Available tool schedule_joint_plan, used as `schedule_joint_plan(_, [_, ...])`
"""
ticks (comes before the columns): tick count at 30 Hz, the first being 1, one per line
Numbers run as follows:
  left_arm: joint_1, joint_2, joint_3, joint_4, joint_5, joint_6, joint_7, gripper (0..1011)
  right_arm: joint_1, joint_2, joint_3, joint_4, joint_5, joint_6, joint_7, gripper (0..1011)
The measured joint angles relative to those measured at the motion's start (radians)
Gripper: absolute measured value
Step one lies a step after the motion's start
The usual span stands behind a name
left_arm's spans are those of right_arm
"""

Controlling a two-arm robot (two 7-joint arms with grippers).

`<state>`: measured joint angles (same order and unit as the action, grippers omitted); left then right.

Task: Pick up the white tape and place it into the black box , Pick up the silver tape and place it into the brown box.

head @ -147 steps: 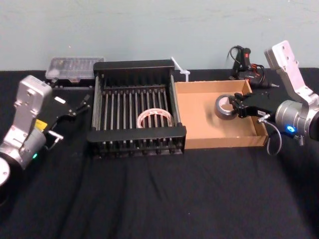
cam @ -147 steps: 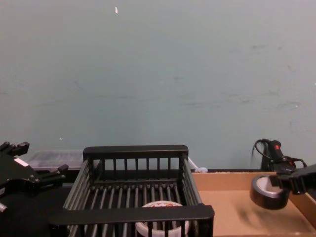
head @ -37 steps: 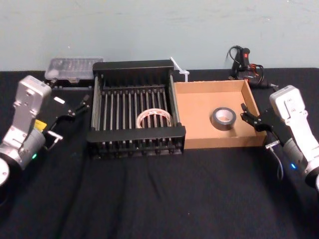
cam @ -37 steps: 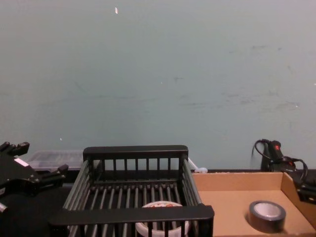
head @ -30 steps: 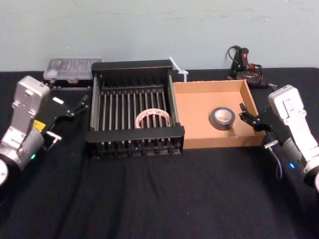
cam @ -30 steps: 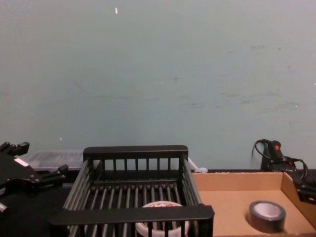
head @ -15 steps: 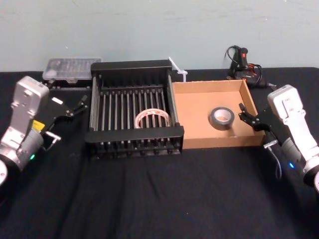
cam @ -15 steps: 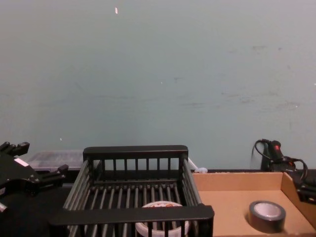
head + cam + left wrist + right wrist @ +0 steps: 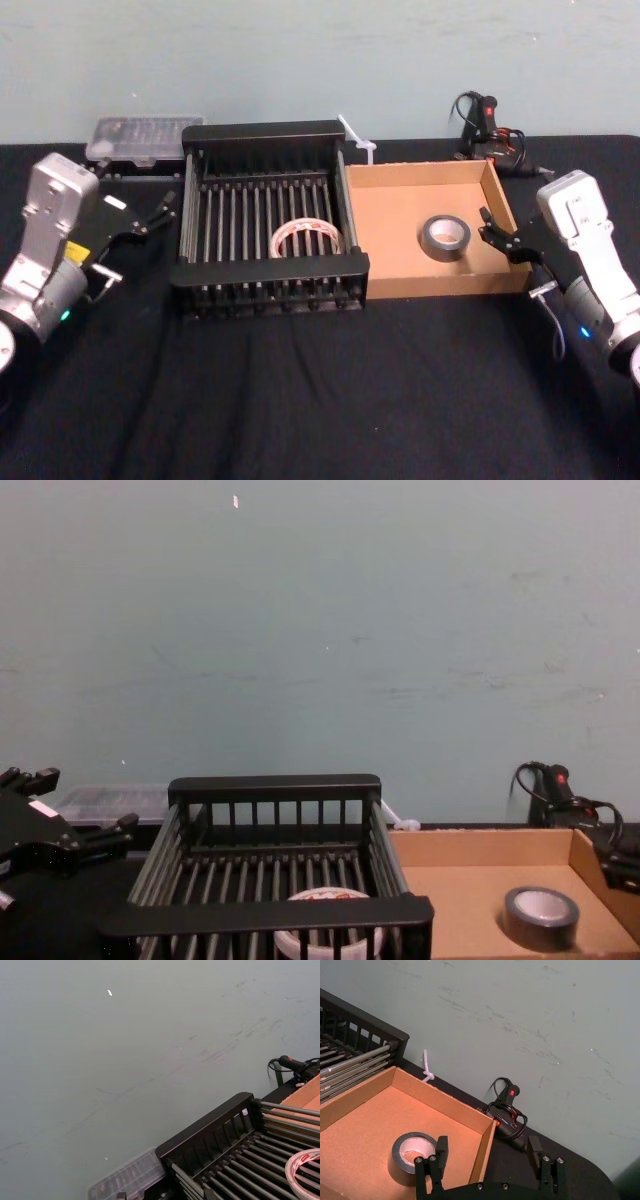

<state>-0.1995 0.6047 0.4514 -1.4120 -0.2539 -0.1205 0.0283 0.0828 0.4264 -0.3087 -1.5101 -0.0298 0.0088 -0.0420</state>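
The white tape (image 9: 308, 240) lies flat on the slatted floor of the black box (image 9: 270, 272), near its front wall. In the left wrist view the white tape (image 9: 305, 1172) shows reddish marks. The silver tape (image 9: 446, 236) rests on the floor of the brown box (image 9: 395, 215), toward its right side. My right gripper (image 9: 487, 228) hovers open and empty just outside the brown box's right wall. Seen from the right wrist, the silver tape (image 9: 412, 1157) sits beyond one of the fingers (image 9: 441, 1147). My left gripper (image 9: 158, 212) stands open left of the black box.
A clear plastic case (image 9: 145, 135) sits behind the black box's left corner. A black glue gun (image 9: 487, 125) with cables lies behind the brown box. A white zip tie (image 9: 358, 135) lies between the boxes at the back. Black cloth covers the table.
Earlier my right gripper held the silver tape above the brown box; the tape now lies on the box floor and the gripper has drawn back to the right. Nothing moved in the last second.
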Motion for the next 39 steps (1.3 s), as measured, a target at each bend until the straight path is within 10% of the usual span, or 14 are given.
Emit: schedule_joint_plan(39, [0.0,0.0,0.0,0.0,0.0,0.0,0.0,1001,0.0,0.0,0.0,0.0,0.0,0.0,0.0,1002])
